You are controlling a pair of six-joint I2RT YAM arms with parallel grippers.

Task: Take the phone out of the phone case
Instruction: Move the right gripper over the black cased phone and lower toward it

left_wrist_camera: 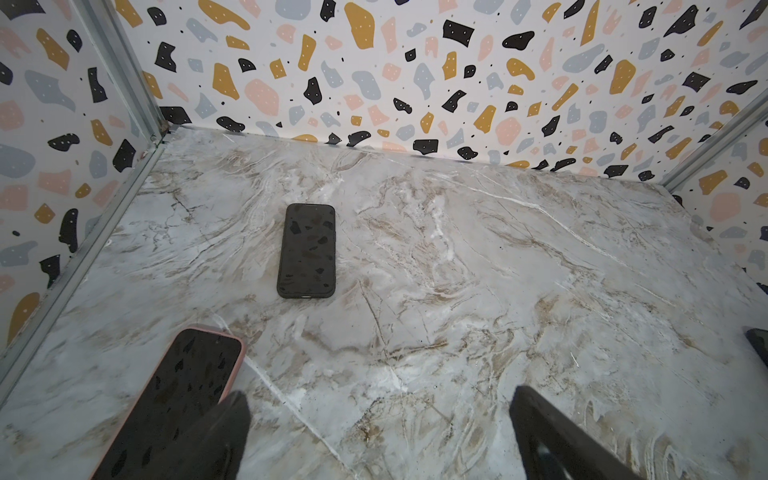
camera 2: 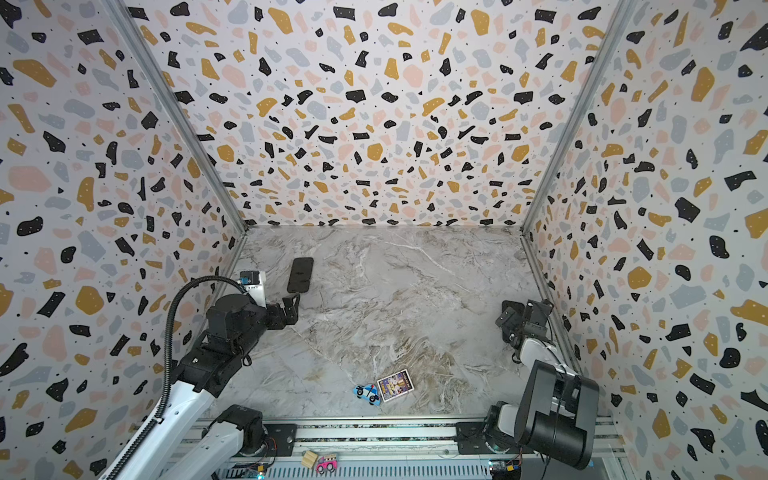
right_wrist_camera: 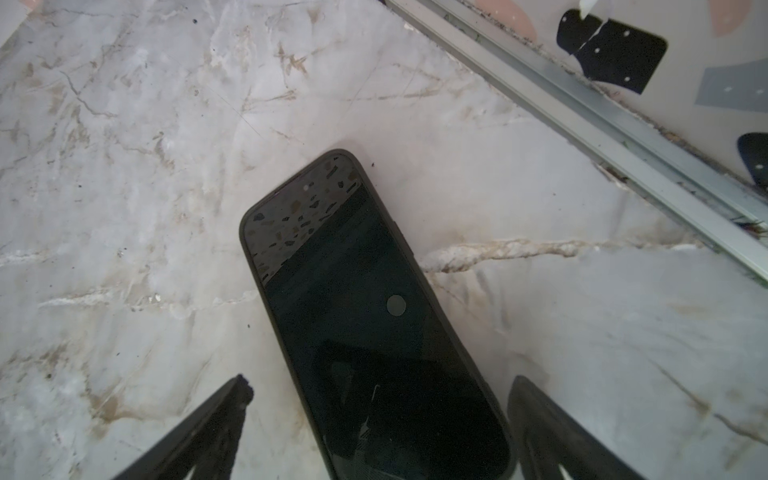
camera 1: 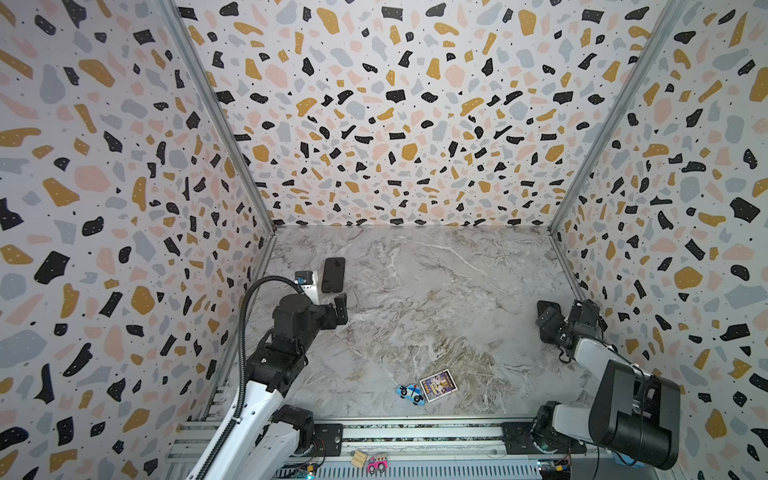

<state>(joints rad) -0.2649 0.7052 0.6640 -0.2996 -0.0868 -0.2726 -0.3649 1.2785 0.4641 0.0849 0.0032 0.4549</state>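
A black phone in a black phone case (left_wrist_camera: 307,251) lies screen up at the back left of the marble table (camera 1: 436,291), seen in both top views (camera 1: 333,274) (camera 2: 300,274). Nearer lies a phone in a pink case (left_wrist_camera: 174,395), partly under one finger of my left gripper (left_wrist_camera: 379,397). That gripper (camera 1: 336,311) (camera 2: 291,309) is open and hovers short of the black phone, holding nothing. My right gripper (right_wrist_camera: 381,382) (camera 1: 552,316) is open by the right wall, straddling a third dark-rimmed phone (right_wrist_camera: 361,299) without touching it.
A blue toy car (camera 1: 409,392) and a picture card (camera 1: 438,385) lie near the front edge. A wooden block (camera 1: 358,458) and a pink toy car (camera 1: 377,464) sit on the front rail. Patterned walls close in on three sides, with a metal rail (right_wrist_camera: 602,124) beside the right gripper.
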